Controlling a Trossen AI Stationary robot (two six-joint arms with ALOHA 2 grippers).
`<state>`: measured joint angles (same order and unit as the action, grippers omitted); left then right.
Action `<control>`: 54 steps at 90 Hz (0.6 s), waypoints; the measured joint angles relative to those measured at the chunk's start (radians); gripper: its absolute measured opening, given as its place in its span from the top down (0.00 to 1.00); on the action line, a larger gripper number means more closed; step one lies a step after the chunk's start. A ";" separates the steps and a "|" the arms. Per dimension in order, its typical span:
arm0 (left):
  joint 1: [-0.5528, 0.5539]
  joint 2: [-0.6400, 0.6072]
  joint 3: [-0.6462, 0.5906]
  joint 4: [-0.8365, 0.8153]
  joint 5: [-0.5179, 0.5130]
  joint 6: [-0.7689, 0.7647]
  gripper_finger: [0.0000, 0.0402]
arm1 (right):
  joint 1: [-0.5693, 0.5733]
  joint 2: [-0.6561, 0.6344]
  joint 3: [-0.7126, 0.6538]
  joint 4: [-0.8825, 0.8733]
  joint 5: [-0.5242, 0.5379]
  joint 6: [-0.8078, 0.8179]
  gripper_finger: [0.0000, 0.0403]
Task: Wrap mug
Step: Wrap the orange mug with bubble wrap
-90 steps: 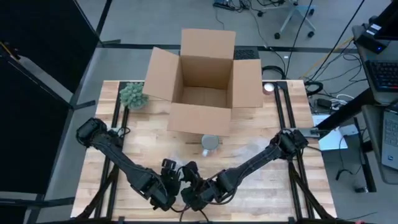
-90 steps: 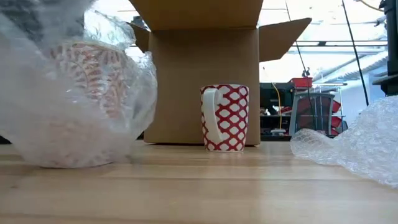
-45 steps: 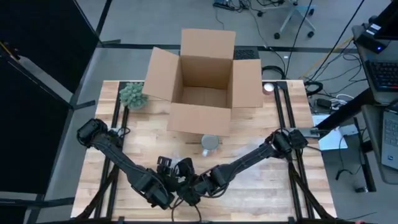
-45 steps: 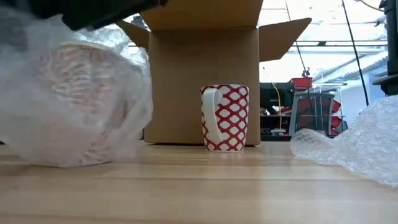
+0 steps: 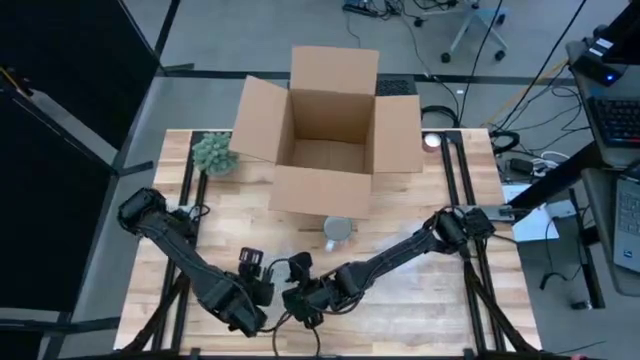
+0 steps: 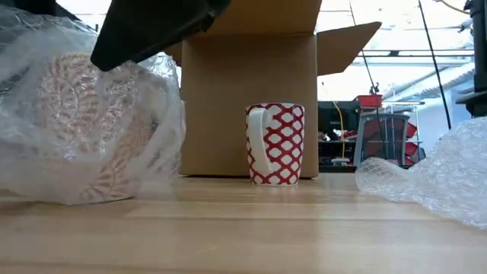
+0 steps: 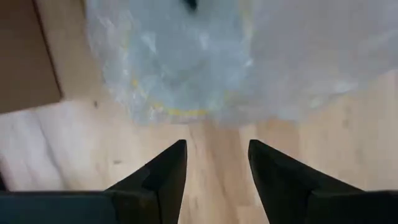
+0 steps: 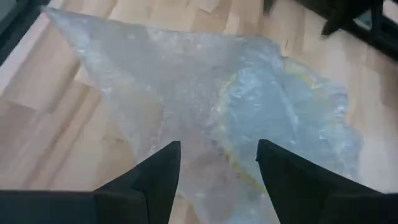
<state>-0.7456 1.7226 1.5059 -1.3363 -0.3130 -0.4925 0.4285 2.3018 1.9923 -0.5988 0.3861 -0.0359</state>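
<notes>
1. Nearest the front edge of the worktop, the wrapped mug lay in loose bubble wrap.
2. Above it, the left tool and right tool hovered spread, holding nothing; unheld, the wrap could spring open.
3. Farther back, a bare red-patterned mug stood before the open box.

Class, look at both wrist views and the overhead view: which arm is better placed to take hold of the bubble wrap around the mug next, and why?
Probably the right. The right gripper is open with the bubble wrap lying between and beyond its fingers. The left gripper, also open, hangs over bare table short of the bundle's edge.
</notes>
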 joint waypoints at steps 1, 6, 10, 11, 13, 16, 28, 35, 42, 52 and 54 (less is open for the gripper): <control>-0.003 -0.005 0.001 0.001 -0.005 -0.002 0.60 | -0.002 0.001 0.000 0.000 0.000 0.000 0.51; -0.015 -0.036 0.003 0.013 -0.040 -0.020 0.60 | -0.005 0.010 0.001 0.006 0.000 0.006 0.51; -0.031 -0.063 0.002 0.035 -0.101 -0.036 0.60 | -0.009 0.016 0.001 0.005 0.000 0.007 0.51; -0.036 -0.071 0.000 0.044 -0.118 -0.042 0.60 | -0.010 0.017 0.001 0.005 0.001 0.007 0.51; -0.046 -0.087 -0.007 0.062 -0.154 -0.049 0.60 | -0.011 0.019 0.001 0.005 0.001 0.009 0.51; -0.061 -0.113 -0.021 0.092 -0.212 -0.052 0.60 | -0.011 0.020 0.001 0.005 0.001 0.012 0.51; -0.103 -0.229 -0.147 0.255 -0.406 -0.112 0.60 | -0.011 0.020 0.001 0.007 0.004 0.017 0.51; -0.100 -0.297 -0.267 0.383 -0.458 -0.149 0.60 | -0.009 0.019 0.001 0.021 0.004 0.012 0.51; -0.080 -0.359 -0.414 0.559 -0.493 -0.169 0.60 | -0.009 0.019 0.001 0.037 0.004 0.002 0.51; -0.030 -0.412 -0.624 0.863 -0.491 -0.175 0.60 | -0.008 0.019 0.001 0.047 0.004 0.001 0.51; -0.020 -0.417 -0.662 0.916 -0.484 -0.175 0.60 | -0.008 0.018 0.001 0.047 0.004 0.001 0.51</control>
<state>-0.7655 1.3058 0.8436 -0.4199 -0.7973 -0.6677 0.4210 2.3199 1.9930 -0.5518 0.3901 -0.0353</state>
